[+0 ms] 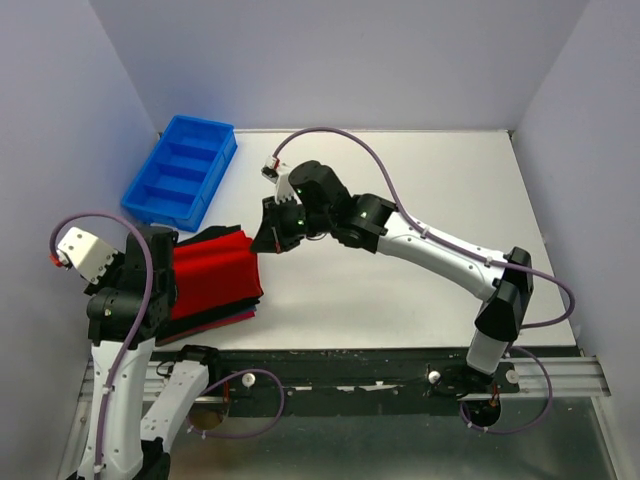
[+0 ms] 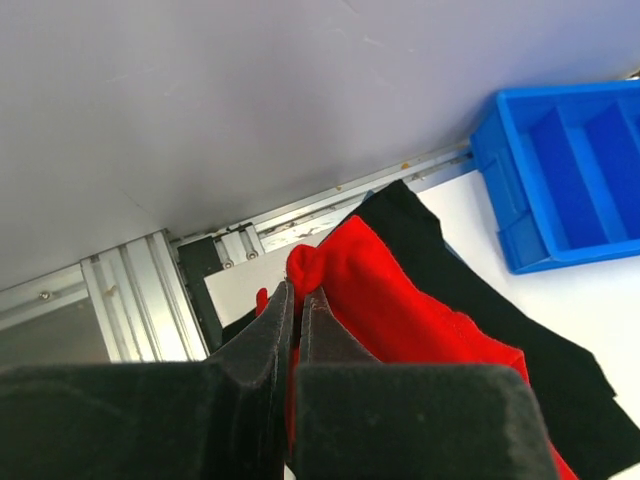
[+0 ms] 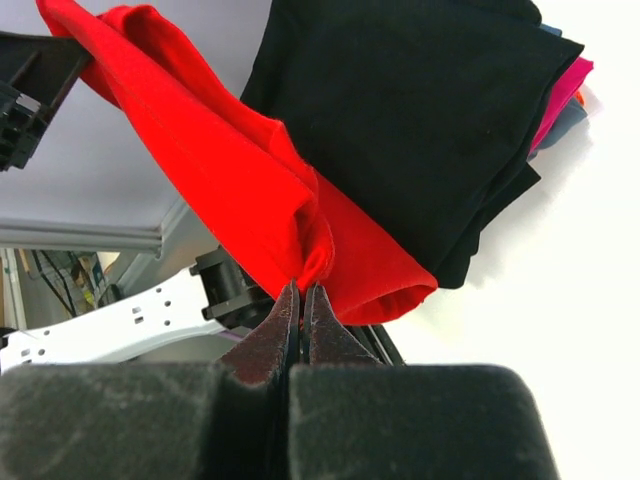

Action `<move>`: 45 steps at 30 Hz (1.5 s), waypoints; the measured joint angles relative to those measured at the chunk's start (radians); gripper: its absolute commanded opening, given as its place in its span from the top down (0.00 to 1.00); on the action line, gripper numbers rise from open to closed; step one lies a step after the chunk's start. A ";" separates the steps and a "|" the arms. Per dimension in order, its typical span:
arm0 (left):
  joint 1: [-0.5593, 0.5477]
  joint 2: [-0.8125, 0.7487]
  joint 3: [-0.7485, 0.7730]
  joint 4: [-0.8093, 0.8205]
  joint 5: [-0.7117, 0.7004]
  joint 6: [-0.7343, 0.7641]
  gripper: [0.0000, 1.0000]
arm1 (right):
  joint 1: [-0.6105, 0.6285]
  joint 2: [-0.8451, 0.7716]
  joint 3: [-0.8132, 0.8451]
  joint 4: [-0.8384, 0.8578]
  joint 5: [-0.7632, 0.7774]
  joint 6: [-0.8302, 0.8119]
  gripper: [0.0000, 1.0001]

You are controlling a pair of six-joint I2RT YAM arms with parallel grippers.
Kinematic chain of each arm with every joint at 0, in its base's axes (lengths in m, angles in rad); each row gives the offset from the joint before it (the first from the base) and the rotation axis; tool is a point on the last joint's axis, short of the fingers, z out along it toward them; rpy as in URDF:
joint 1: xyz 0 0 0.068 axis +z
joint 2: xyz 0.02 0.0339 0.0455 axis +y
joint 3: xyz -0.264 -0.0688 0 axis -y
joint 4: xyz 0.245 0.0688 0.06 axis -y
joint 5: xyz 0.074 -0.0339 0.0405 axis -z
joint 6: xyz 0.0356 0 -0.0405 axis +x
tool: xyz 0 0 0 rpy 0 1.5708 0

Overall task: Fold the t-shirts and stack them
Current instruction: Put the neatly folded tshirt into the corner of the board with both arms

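The left gripper (image 2: 296, 305) is clenched on one bunched edge of the red t-shirt (image 1: 215, 272). On the white tabletop (image 1: 420, 190), that shirt spans over the folded black and dark-red t-shirts (image 3: 420, 120) at the left side, near the blue bin (image 1: 180, 172). The right gripper (image 3: 302, 305) pinches the shirt's opposite edge.
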 measured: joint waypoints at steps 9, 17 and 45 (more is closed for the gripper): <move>0.002 0.044 -0.021 -0.006 -0.017 -0.058 1.00 | 0.000 0.027 0.023 -0.012 0.013 0.006 0.99; 0.002 -0.052 0.036 -0.009 -0.025 -0.086 1.00 | 0.019 0.006 0.018 -0.011 0.012 0.013 0.99; 0.002 -0.135 -0.046 -0.017 -0.003 -0.142 1.00 | 0.056 0.101 0.077 -0.079 0.022 0.033 0.99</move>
